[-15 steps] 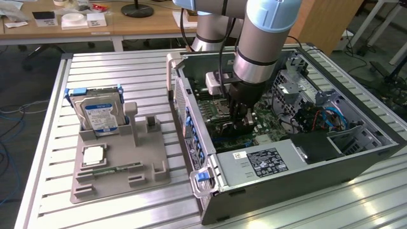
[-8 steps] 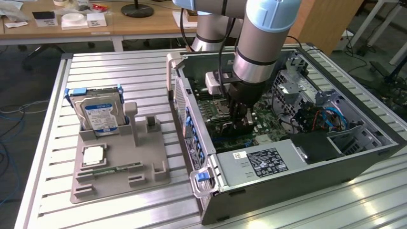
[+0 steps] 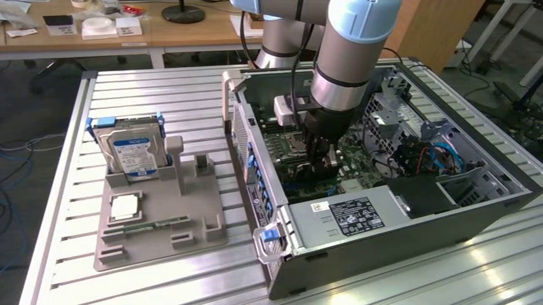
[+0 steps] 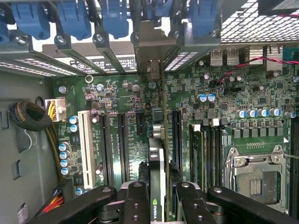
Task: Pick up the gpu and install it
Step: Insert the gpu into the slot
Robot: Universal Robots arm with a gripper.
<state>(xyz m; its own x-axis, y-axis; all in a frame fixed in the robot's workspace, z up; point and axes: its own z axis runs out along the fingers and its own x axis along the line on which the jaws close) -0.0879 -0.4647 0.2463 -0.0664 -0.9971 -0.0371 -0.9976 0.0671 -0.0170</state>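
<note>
A slatted metal tabletop (image 3: 170, 89) carried an open computer case (image 3: 407, 222) lying on its side, its inside facing up. Beside it, toward the exterior view's left, sat a grey fixture tray (image 3: 161, 244). A hard drive (image 3: 131, 149) with a blue-and-white label stood upright in the tray, and a green memory stick (image 3: 157, 224) stood on its long edge nearer its middle. Behind the tabletop stood a wooden desk (image 3: 195, 35) with small boxes and a round black lamp base (image 3: 183, 13). Loose cables lay on the floor at the exterior view's left.

The arm (image 3: 348, 57), grey with a pale blue joint cover, came down almost vertically from above into the middle of the case, with its wrist low over the motherboard (image 4: 117, 98).

In the wrist view the black fingers (image 4: 136, 200) were clamped on the gpu (image 4: 156, 158), one on each face. The card stood on edge over the motherboard. It ran parallel to the long black expansion slots and lay between them, with a white slot (image 4: 86, 144) off to one side and the processor socket (image 4: 257, 177) to the other. Its far end reached the rear wall of the case, under the row of blue latches (image 4: 74, 18). Whether its lower edge was seated in a slot could not be told.
</note>
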